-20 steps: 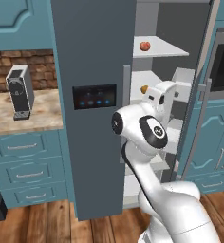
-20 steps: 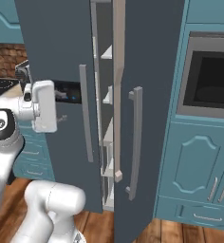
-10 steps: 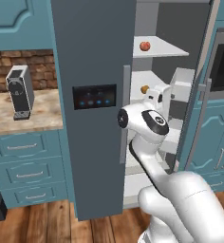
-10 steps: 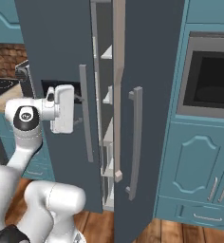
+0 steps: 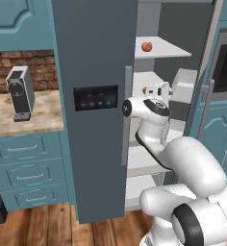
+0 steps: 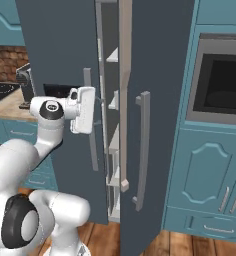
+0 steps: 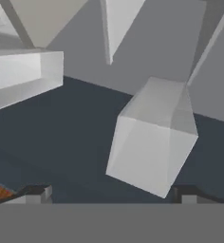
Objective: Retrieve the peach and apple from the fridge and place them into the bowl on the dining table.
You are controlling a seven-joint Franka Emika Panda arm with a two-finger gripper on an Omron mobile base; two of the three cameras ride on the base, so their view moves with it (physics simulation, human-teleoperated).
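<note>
Left base view: my arm rises from the lower right of the frame and reaches into the gap of the open fridge (image 5: 94, 57). My hand sits right of centre, level with a middle shelf. One of the two fruits I can see, a round red-orange one (image 5: 146, 46), rests on the white upper shelf (image 5: 168, 48) at upper centre. It lies above my hand and a little left of it in the frame. Whether it is the peach or the apple I cannot tell.

Right base view: my hand is at centre left, beside the grey door handle (image 6: 142, 150), pointing toward the slit between the two doors. The shelves show edge-on here.

Hand view: my fingers (image 7: 114, 192) stand wide apart and hold nothing; their dark tips rise at the bottom corners. Ahead are dark fridge walls and a pale box-like bin (image 7: 152, 137) at centre right. I judge that the next move calls for reaching my hand toward the other fruit, on the shelf below.
</note>
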